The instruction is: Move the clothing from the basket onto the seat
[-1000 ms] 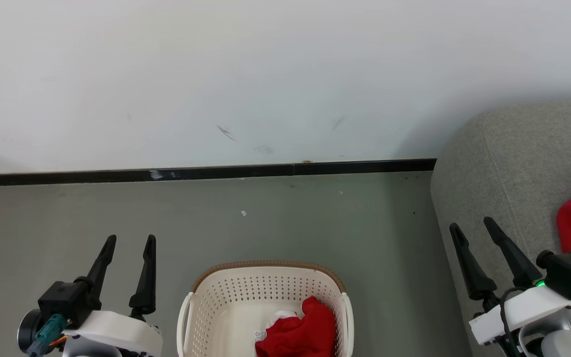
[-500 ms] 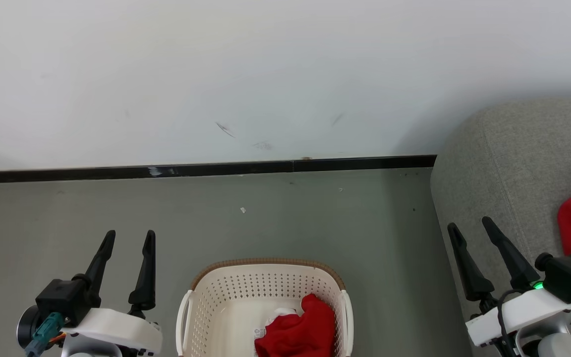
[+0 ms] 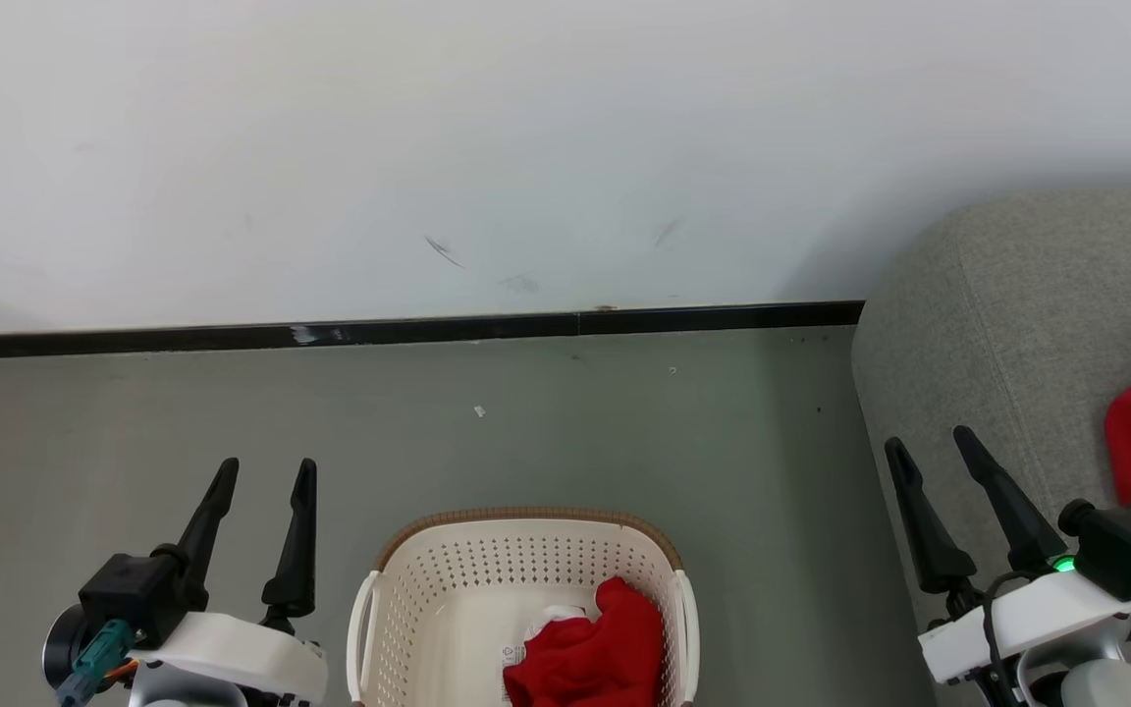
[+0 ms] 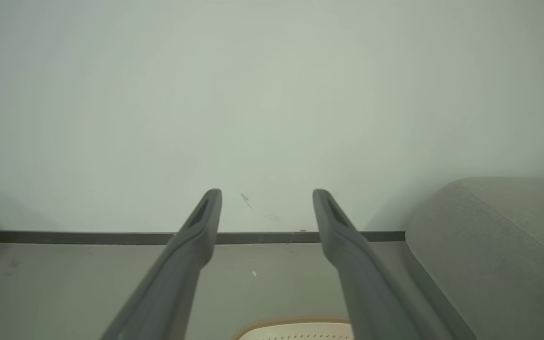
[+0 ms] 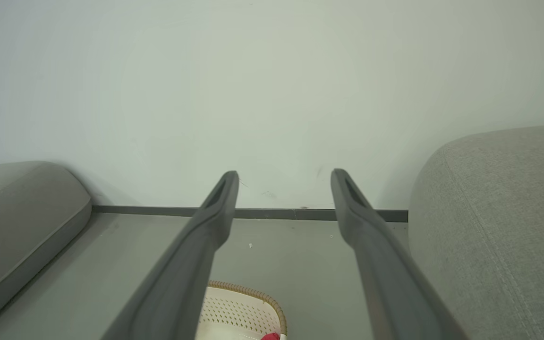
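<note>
Head cam: high, tilted forward and down. Wall (image 3: 526, 128) fills the top, floor (image 3: 526, 432) mid-frame, basket (image 3: 516, 565) cut by the bottom edge, sofa (image 3: 1017, 324) end at right. Left gripper (image 3: 268, 463) and right gripper (image 3: 928, 439) sit in the bottom corners.
Left wrist cam: low, near level, facing the wall along its own fingers; basket rim just clears the bottom edge.
Right wrist cam: same heading, further right, sofa close.
All three share the skirting (image 3: 428, 331), a wall scuff (image 3: 443, 251), the basket's far rim and the sofa end.
</note>
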You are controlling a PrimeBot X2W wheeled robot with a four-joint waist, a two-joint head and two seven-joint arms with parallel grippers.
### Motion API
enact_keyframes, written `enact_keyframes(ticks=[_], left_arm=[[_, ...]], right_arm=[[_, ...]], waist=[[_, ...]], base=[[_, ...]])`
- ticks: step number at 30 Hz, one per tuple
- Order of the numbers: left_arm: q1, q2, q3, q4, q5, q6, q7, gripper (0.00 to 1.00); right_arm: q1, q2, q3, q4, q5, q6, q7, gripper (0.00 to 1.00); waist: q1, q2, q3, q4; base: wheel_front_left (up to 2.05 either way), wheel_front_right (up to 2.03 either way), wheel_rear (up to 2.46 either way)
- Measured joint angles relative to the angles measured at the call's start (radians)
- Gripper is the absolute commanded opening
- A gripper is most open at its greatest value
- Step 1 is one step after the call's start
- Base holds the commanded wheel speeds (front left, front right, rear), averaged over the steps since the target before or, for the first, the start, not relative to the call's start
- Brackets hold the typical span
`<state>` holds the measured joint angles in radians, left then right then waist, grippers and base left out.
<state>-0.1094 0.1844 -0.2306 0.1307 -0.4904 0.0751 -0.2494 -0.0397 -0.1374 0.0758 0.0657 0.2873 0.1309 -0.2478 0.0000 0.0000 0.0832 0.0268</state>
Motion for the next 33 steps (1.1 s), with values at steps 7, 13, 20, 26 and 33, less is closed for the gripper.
enact_keyframes(ticks=[7, 13, 20, 26, 33], left_arm=[[0.000, -0.003, -0.006, 0.016, 0.009, -0.018, 0.000, 1.00], [0.000, -0.005, -0.013, 0.030, 0.024, -0.035, 0.000, 1.00], [-0.002, -0.009, -0.019, 0.044, 0.030, -0.045, 0.000, 1.00], [-0.011, -0.010, -0.027, 0.057, 0.036, -0.062, 0.000, 1.00], [-0.048, -0.007, -0.044, 0.078, 0.046, -0.079, 0.000, 1.00]], right_arm=[[0.000, 0.005, -0.006, -0.002, 0.000, 0.000, 0.000, 1.00], [0.000, 0.007, -0.011, -0.008, -0.001, 0.000, 0.000, 1.00], [0.000, 0.009, -0.017, -0.021, -0.009, 0.000, 0.000, 1.00], [-0.003, 0.009, -0.026, -0.031, -0.019, 0.000, 0.000, 1.00], [-0.016, 0.009, -0.028, -0.053, -0.025, 0.000, 0.000, 1.00]], waist=[[0.0000, 0.0000, 0.012, -0.002], [0.0000, 0.0000, 0.028, -0.007], [0.0000, 0.0000, 0.052, -0.014], [0.0000, 0.0000, 0.082, -0.025], [0.0000, 0.0000, 0.127, -0.043]], base=[[0.00, 0.00, 0.00], [0.00, 0.00, 0.00], [0.00, 0.00, 0.00], [0.00, 0.00, 0.00], [0.00, 0.00, 0.00]])
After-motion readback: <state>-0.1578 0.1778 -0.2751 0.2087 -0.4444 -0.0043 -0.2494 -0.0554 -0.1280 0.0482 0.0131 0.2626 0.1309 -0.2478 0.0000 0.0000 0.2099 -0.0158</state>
